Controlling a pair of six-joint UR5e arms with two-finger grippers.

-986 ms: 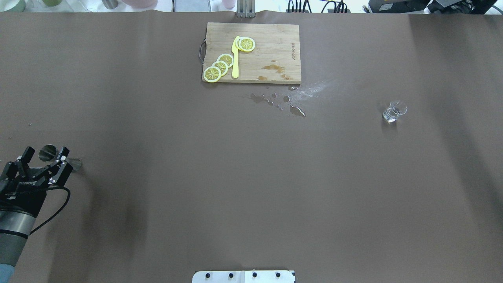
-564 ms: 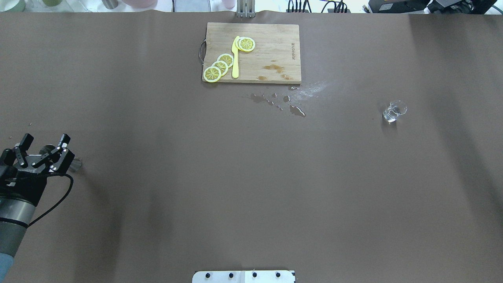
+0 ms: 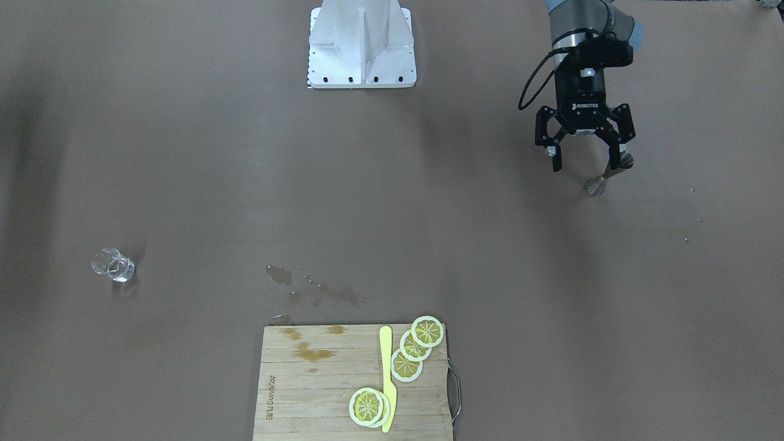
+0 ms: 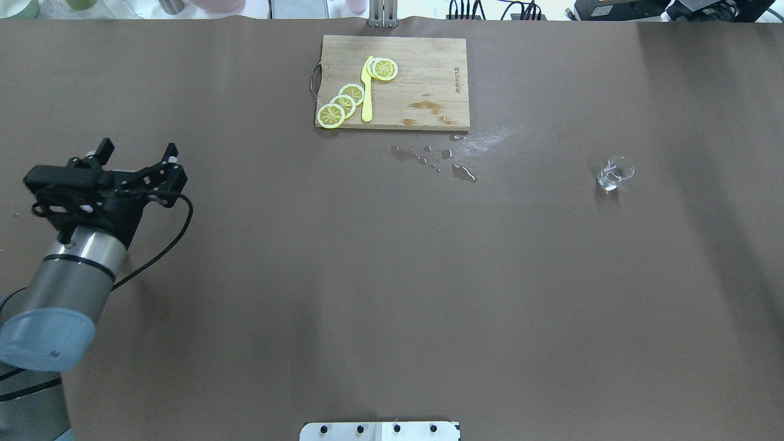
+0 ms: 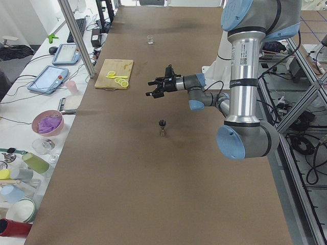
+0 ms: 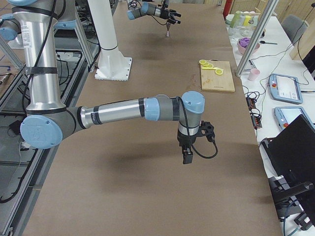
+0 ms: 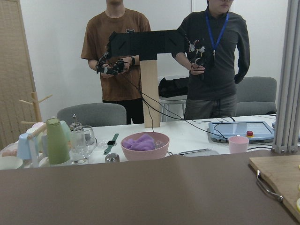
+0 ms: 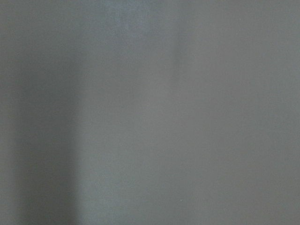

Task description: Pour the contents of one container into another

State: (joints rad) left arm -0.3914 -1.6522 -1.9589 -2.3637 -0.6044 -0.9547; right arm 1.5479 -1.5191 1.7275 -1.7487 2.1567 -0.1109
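A small metal jigger (image 5: pixel 162 127) stands upright on the brown table, also showing under my left gripper's finger in the front-facing view (image 3: pixel 595 185). My left gripper (image 4: pixel 138 150) hangs open and empty in the air, above and beyond the jigger (image 5: pixel 156 89). The left arm hides the jigger in the overhead view. A small clear glass (image 4: pixel 614 173) stands far off on the right side of the table. My right gripper (image 6: pixel 187 156) shows only in the exterior right view, high over bare table, and it is open. The right wrist view holds only the table's surface.
A wooden cutting board (image 4: pixel 429 73) with lemon slices (image 4: pixel 343 101) and a yellow knife (image 4: pixel 367 89) lies at the far middle. Spilled liquid (image 4: pixel 462 173) sits just in front of it. Cups and bowls (image 5: pixel 47 122) crowd a side table beyond the far edge.
My left gripper, which stood open around the jigger, has risen and moved forward away from it, still open. The jigger stays on the table.
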